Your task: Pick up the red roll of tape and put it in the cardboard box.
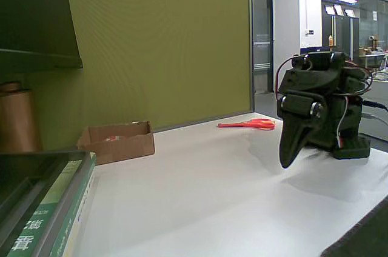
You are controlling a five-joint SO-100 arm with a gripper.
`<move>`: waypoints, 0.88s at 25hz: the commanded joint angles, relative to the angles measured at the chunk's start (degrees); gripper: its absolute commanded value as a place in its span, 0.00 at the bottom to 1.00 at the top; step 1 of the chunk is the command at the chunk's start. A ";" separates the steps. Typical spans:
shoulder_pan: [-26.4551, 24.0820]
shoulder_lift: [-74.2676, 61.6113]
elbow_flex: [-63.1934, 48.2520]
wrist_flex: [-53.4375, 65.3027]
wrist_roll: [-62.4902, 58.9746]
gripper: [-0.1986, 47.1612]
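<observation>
The cardboard box [119, 142] sits low on the white table at the left, near the green wall, with its short flaps upright. No red roll of tape lies in plain sight. A small pale-reddish speck peeks over the box's front rim from inside, too small to identify. At the right of the fixed view the black arm is folded over its base. My gripper [286, 159] hangs from it, pointing down, with its fingers together and nothing in them. It is far to the right of the box.
Red-orange-handled scissors [248, 124] lie on the table at the back, between box and arm. A tall brown cylinder [16, 119] stands at the far left under a dark shelf [33, 20]. Books [57, 208] lie at the lower left. The table's edge cuts across the lower right corner.
</observation>
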 commanded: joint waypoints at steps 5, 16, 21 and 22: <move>-2.90 4.83 1.14 1.23 1.85 0.01; -2.81 4.83 1.14 1.23 2.72 0.01; -2.81 4.83 1.14 1.23 2.72 0.01; -2.81 4.83 1.14 1.23 2.72 0.01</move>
